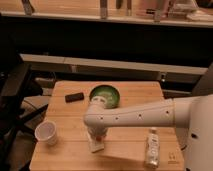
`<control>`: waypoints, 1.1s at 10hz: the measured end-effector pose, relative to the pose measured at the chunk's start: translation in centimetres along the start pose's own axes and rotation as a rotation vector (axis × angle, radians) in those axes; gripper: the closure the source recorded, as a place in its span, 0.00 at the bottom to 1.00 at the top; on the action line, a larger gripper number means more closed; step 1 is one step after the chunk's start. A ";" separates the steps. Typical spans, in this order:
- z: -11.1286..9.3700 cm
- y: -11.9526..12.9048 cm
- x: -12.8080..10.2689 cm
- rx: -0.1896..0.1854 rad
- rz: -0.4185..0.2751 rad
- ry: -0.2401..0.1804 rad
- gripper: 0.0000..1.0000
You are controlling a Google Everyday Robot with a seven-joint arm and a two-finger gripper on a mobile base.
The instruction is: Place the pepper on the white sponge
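Note:
The white sponge [95, 145] lies flat on the wooden table [125, 155], in front of the green bowl. My arm reaches in from the right and bends down over it. My gripper [97, 134] hangs right above the sponge's far end, mostly hidden by the arm's white casing. A small orange-red patch, the pepper [102, 135], shows at the gripper's tip, just over the sponge. I cannot tell whether it rests on the sponge or is held.
A green bowl [105, 95] stands at the back middle, a black flat item [74, 96] to its left. A white paper cup [46, 133] stands front left. A white bottle with a green label [152, 148] lies front right. Dark shelving runs behind the table.

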 end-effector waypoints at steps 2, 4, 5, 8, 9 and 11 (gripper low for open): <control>0.0 0.0 0.1 0.003 -0.009 0.001 0.67; 0.0 0.0 0.1 0.007 -0.017 0.001 0.75; 0.0 0.0 0.1 0.009 -0.020 0.000 0.78; 0.0 0.1 0.1 0.012 -0.032 0.000 0.81; 0.0 0.1 0.2 0.013 -0.037 0.000 0.84; 0.0 0.1 0.2 0.014 -0.044 0.000 0.84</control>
